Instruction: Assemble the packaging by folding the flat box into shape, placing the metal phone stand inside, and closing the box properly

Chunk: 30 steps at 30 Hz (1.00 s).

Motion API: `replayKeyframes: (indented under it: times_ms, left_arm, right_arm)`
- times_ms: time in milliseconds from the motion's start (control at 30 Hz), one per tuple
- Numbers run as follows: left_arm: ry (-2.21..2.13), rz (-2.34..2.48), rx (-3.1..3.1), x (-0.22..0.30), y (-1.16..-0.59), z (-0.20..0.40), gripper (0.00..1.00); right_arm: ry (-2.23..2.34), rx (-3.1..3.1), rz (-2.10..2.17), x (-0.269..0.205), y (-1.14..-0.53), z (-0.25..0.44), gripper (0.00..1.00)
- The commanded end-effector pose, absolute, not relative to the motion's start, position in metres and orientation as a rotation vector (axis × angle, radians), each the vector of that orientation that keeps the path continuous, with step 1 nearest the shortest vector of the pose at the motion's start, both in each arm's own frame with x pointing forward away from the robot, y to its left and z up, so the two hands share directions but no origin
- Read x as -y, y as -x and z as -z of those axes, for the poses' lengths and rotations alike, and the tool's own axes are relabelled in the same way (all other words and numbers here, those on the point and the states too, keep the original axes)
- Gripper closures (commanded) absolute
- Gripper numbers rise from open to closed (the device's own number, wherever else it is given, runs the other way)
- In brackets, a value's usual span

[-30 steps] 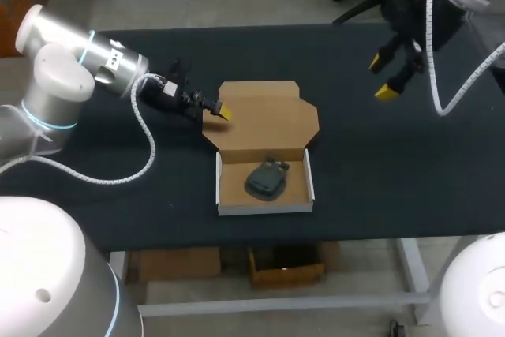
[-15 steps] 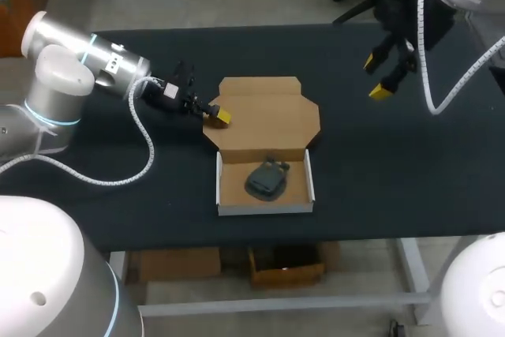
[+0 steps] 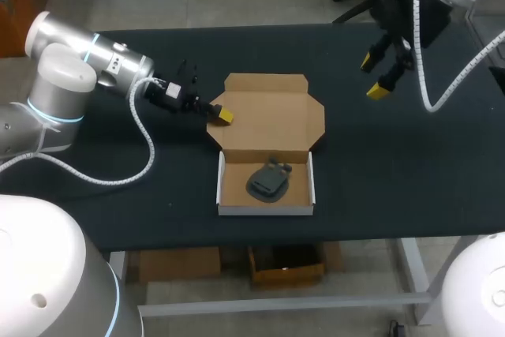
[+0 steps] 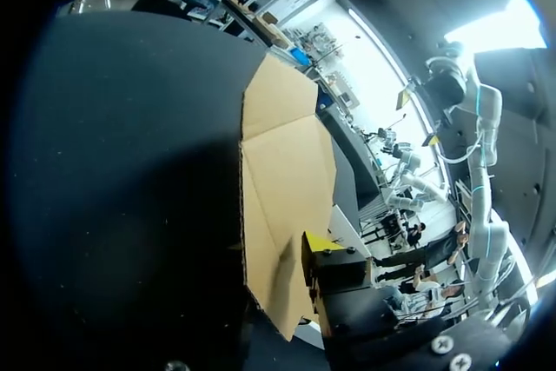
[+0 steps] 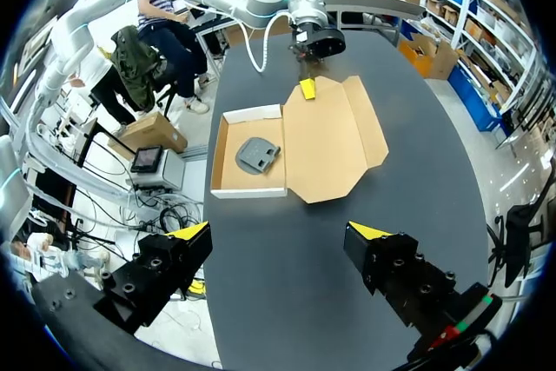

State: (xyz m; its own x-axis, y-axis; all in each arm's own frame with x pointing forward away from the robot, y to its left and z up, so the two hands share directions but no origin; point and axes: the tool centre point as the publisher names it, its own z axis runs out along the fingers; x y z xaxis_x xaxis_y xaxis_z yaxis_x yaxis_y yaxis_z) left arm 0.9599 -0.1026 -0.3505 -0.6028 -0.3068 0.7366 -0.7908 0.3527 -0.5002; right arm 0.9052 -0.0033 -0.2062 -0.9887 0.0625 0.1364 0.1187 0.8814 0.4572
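The cardboard box lies open in the middle of the table. Its white-walled tray (image 3: pixel 266 209) faces the front edge, and its brown lid (image 3: pixel 272 116) lies flat behind it. The dark metal phone stand (image 3: pixel 269 181) rests inside the tray. My left gripper (image 3: pixel 222 114) is at the lid's left flap, shut on the cardboard. In the left wrist view one yellow fingertip (image 4: pixel 320 241) sits on top of the lid (image 4: pixel 282 171), and the other is hidden beneath. My right gripper (image 3: pixel 379 74) hangs open above the back right of the table, with nothing between its fingers (image 5: pixel 280 232).
The black table (image 3: pixel 158 179) has bare surface to the left, right and front of the box. The left arm's white cable (image 3: pixel 146 136) loops over the table's left part. The right wrist view shows the box (image 5: pixel 248 155) far ahead of the right gripper.
My left gripper's fingers have closed onto the lid's left flap, and the lid has shifted slightly to the right. My right gripper has barely moved, still open.
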Motion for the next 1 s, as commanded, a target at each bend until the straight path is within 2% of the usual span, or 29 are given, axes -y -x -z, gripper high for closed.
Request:
replayKeyframes:
  times_ms: [33, 100, 200, 267, 700, 767, 1000]
  left_arm:
    - [-0.929, -1.224, 2.047, 0.097, -0.962, 0.356, 0.74]
    - [-0.925, -1.226, 2.020, 0.094, -0.964, 0.358, 0.72]
    - [-0.913, -1.217, 1.993, 0.094, -0.967, 0.360, 0.61]
    - [-0.910, -1.217, 1.978, 0.094, -0.969, 0.362, 0.59]
    - [-0.898, -1.214, 1.921, 0.099, -0.979, 0.368, 0.62]
    - [-0.890, -1.218, 1.925, 0.100, -0.979, 0.366, 0.67]
    - [-0.837, -1.233, 1.966, 0.101, -0.973, 0.357, 0.73]
  right_arm:
    - [0.137, 2.929, 0.713, 0.003, -0.907, 0.204, 0.00]
    - [0.135, 2.930, 0.711, 0.002, -0.907, 0.204, 0.00]
    - [0.132, 2.931, 0.708, 0.002, -0.907, 0.203, 0.00]
    - [0.132, 2.930, 0.708, 0.001, -0.907, 0.204, 0.00]
    - [0.143, 2.930, 0.696, 0.001, -0.906, 0.204, 0.00]
    - [0.145, 2.931, 0.693, 0.002, -0.906, 0.204, 0.00]
    - [0.146, 2.931, 0.689, 0.002, -0.906, 0.204, 0.00]
